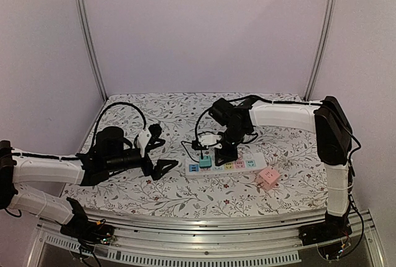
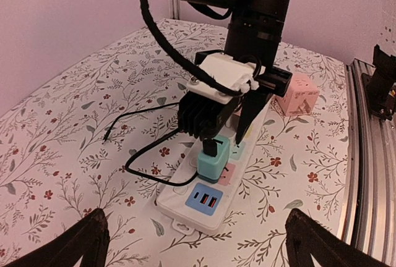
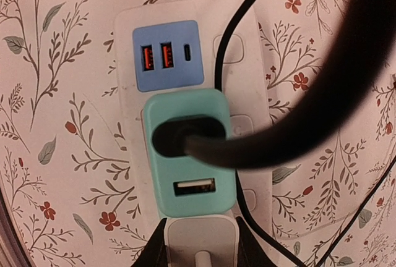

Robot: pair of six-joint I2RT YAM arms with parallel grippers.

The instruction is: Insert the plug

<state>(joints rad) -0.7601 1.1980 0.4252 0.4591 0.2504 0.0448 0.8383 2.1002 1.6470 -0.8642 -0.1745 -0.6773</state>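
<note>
Handling of the white plug (image 3: 201, 236): judged light, rigid, smooth; its flat sides are to be gripped. It is clenched in the right claw (image 3: 201, 256), just beside the teal adapter (image 3: 185, 174) on the power strip (image 3: 247, 26); left claw (image 2: 198, 242) is released.

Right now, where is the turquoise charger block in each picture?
Top external: turquoise charger block just below centre, on the white strip.
Left wrist: block centre, slightly low.
Right wrist: block fills the middle.
Shared landmark: blue USB panel beside it.
</note>
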